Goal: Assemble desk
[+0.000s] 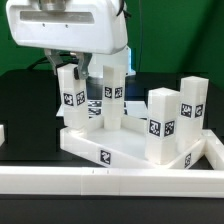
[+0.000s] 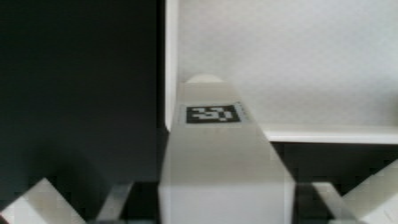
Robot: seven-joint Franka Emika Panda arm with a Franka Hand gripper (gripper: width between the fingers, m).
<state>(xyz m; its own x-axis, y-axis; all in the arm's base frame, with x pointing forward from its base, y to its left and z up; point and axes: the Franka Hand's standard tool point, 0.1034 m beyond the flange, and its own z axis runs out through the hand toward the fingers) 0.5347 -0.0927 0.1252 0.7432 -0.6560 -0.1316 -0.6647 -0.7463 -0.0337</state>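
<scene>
The white tray-like tabletop (image 1: 105, 150) lies on the black table with its rim up. Several white tagged legs stand upright in its corners: one at the back left (image 1: 72, 95), one beside it (image 1: 110, 92), and two on the exterior view's right (image 1: 160, 125) (image 1: 192, 105). My gripper (image 1: 82, 67) hangs right over the back left leg. In the wrist view this leg (image 2: 221, 150) runs between my fingers (image 2: 45, 205). The gripper (image 2: 199, 208) is closed on it. The tabletop's inner floor (image 2: 294, 60) lies beyond.
The long white border rail (image 1: 100, 183) runs along the front and turns up at the exterior view's right (image 1: 214, 152). A small white piece (image 1: 3, 131) lies at the left edge. Black table surface (image 2: 80, 90) lies beside the tabletop.
</scene>
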